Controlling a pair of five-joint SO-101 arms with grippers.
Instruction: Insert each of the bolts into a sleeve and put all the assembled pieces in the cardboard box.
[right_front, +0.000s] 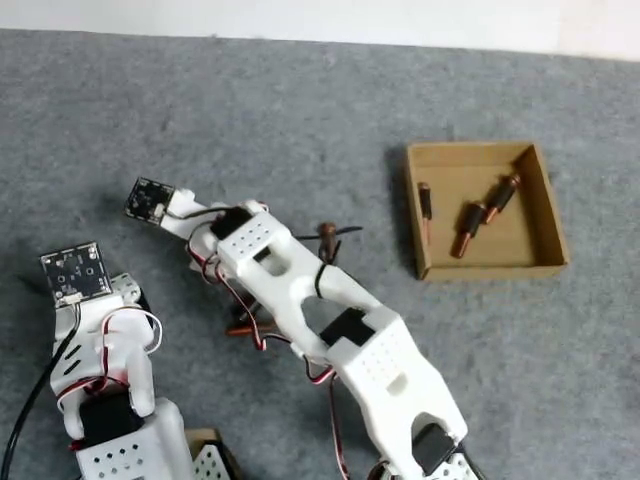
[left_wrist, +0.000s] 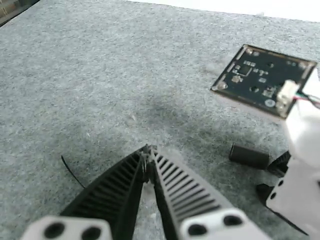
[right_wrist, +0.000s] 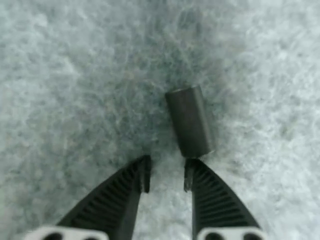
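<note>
Right end effector (right_wrist: 166, 175): released, narrow gap, empty.
Left end effector (left_wrist: 148, 154): clenched, empty.
Sleeve (right_wrist: 190, 122): flat on tabletop (right_front: 250, 110), touching one right fingertip.
Cardboard box (right_front: 415, 215): 3 o'clock in high view, three assembled pieces (right_front: 468, 228) inside.
Bolt (right_front: 327, 235): centre, beside right arm.

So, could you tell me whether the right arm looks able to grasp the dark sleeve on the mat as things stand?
Probably yes. The right gripper is open just short of the sleeve, which lies alone on the mat with nothing between them, though it sits a little off-centre from the gap.
</note>
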